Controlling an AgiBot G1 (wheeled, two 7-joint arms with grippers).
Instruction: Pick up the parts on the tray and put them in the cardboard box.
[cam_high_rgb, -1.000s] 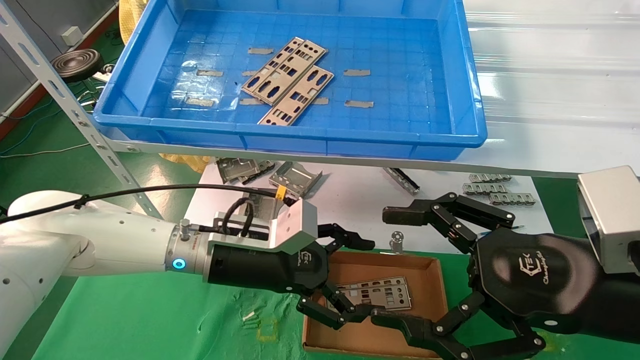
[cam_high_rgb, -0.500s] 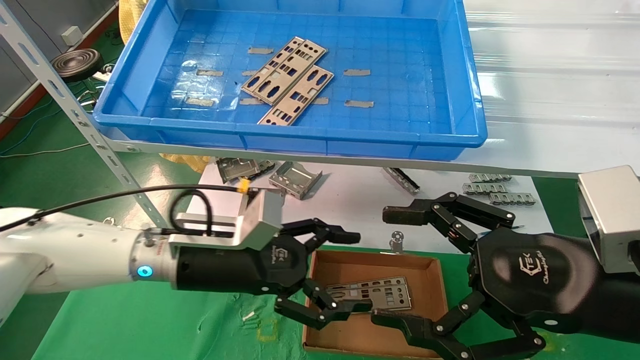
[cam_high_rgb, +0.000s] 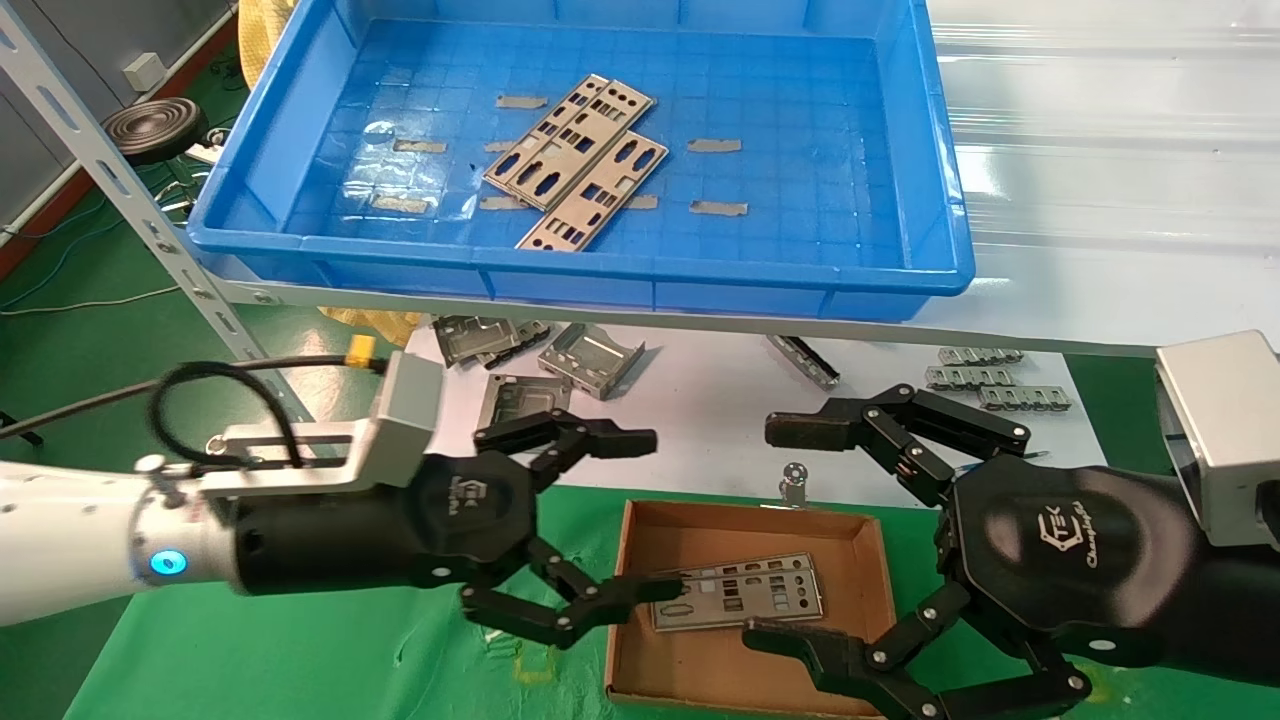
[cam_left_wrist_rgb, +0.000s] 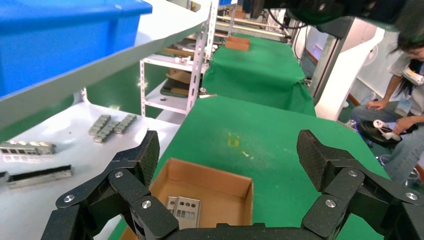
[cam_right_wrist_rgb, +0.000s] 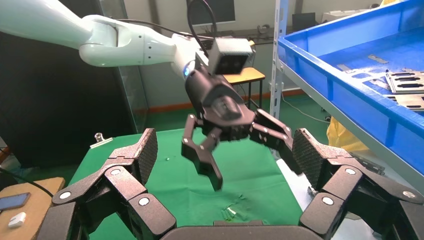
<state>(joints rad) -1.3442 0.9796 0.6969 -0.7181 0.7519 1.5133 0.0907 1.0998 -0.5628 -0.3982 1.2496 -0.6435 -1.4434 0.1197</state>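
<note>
Left gripper (cam_high_rgb: 648, 515) sat spread and empty at the cardboard box (cam_high_rgb: 866, 560) edge; its lower finger could snag the deposited plates (cam_high_rgb: 740, 590). Right gripper (cam_high_rgb: 790, 535) likewise spread, idle.

Parts: 3 punched grey plates (cam_high_rgb: 578, 152) overlapped diagonally in the blue tray (cam_high_rgb: 850, 270); 2 plates (cam_high_rgb: 745, 590) laid flat in the brown cardboard box (cam_high_rgb: 880, 570).
</note>
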